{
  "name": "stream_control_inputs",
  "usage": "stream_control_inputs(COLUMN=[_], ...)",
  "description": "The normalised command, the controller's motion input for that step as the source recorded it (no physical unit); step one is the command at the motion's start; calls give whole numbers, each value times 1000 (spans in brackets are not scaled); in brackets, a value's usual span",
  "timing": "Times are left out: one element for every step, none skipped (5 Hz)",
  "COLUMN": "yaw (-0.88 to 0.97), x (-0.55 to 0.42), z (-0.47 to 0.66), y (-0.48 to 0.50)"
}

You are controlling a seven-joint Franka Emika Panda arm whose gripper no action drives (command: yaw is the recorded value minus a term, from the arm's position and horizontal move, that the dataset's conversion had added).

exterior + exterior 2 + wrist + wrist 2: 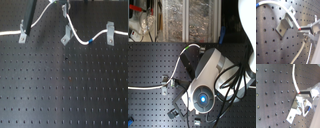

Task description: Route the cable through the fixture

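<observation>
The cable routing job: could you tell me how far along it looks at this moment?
Done: the cable already sits in the right clip and left clip in the first exterior view. In hand: the gripper holds the cable beside the slanted fixture. Left: the first wrist view shows the cable running alongside the fixture, apparently not yet seated in it.
</observation>
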Motion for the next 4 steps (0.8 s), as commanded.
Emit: stream_control_inputs(yaw=[0, 0, 46, 131], x=[19, -40, -86, -7], z=[567, 495, 33, -313], y=[44, 66, 146, -5])
